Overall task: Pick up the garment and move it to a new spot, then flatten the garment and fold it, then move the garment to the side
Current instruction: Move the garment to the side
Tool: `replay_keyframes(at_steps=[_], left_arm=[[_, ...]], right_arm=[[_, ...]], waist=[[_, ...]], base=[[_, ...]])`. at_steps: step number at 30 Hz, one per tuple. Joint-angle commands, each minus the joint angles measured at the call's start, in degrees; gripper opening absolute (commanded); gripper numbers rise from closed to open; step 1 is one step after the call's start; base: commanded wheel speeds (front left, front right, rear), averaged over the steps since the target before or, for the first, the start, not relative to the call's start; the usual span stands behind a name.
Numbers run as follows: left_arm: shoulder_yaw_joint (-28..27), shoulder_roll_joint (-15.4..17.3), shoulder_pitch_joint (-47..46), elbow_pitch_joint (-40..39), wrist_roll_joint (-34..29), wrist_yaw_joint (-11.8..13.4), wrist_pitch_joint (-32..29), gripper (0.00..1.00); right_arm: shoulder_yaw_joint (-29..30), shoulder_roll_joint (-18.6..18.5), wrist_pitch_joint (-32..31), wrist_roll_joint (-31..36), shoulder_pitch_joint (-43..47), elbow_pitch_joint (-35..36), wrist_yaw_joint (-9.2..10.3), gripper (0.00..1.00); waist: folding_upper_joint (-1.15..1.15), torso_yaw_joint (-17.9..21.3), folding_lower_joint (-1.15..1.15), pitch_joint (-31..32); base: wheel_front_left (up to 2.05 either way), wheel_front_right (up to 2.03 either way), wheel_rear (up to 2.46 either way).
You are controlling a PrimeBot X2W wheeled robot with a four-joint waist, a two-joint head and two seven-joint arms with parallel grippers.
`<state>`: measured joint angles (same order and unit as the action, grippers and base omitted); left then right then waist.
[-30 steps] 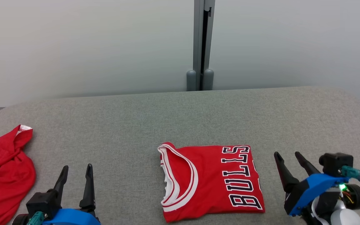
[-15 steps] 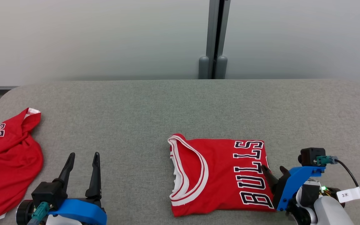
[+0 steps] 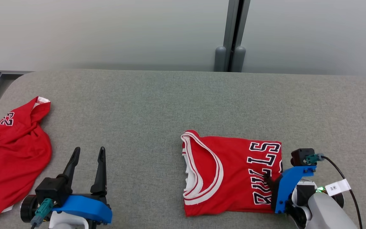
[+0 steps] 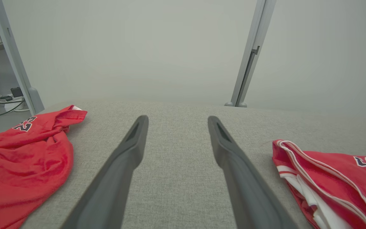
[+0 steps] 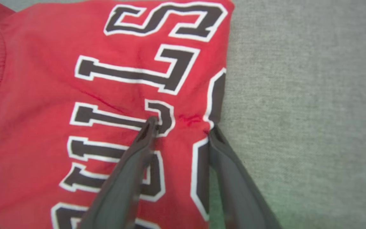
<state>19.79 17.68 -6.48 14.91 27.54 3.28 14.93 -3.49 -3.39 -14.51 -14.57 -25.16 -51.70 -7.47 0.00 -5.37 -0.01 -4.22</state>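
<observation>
Right jaws are down on the red jersey, at its right-hand edge, about midway along the BULLS lettering. Right wrist cam: the finger on that view's left has its tip planted on the fabric, right on a black letter. The other tip sits at the very edge, where cloth meets the grey counter. The jaws stand apart, a moderate gap, not wide. Between the tips the cloth bunches into a small pucker with a short crease. Both tips touch the fabric, but no pinch is closed on it and nothing is lifted.

The jersey lies flat on the counter, folded to a rough rectangle, right of centre and in front of the robot's right side. Its white-trimmed neck opening faces the robot's left, lettering turned sideways.

Left jaws are spread wide, w/ nothing between them. Left fingers point up the head view at lower left, over bare counter, well apart from the jersey. They don't touch the surface.

A 2nd red garment is crumpled at the counter's left end, number showing, near the left arm but clear of it. A grey post stands behind the counter's far edge.
</observation>
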Motion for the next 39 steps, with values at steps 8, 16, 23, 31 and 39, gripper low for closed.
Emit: replay_keyframes(at_steps=[8, 16, 23, 31, 39], left_arm=[[-0.6, -0.5, -1.4, 0.1, -0.6, -0.7, 0.3, 1.00], [-2.2, -0.6, -3.5, -3.2, -1.9, -1.9, 0.3, 1.00], [-2.6, -0.9, -8.4, -6.9, -4.0, -3.4, 0.3, 1.00], [-2.6, -0.1, -16.2, -12.0, -6.5, -4.0, 0.2, 1.00], [-3.0, 2.1, -20.2, -16.6, -7.8, -3.6, -2.1, 1.00]], right_arm=[[-3.6, -1.0, -0.4, 6.2, -1.1, -0.8, -0.01, 0.00], [-20.4, -9.6, 1.2, 6.1, -12.5, 7.6, 0.00, 0.00], [-28.3, -20.1, 3.9, 3.2, -27.0, 11.6, -0.01, 0.00], [-22.6, -30.8, 6.9, 4.2, -38.6, 11.1, -0.01, 0.00], [-12.3, -35.3, 9.9, 8.3, -39.5, 9.6, 0.00, 0.00]], waist=[[0.00, 0.9, 0.01, -1.1], [0.00, 4.2, 0.01, -6.2], [0.00, 7.5, 0.01, -14.0], [0.00, 10.5, 0.01, -25.5], [0.00, 12.7, 0.01, -32.6]], base=[[0.00, 0.00, 0.00], [0.00, 0.00, 0.00], [0.00, 0.00, 0.00], [0.00, 0.00, 0.00], [0.00, 0.00, 0.00]])
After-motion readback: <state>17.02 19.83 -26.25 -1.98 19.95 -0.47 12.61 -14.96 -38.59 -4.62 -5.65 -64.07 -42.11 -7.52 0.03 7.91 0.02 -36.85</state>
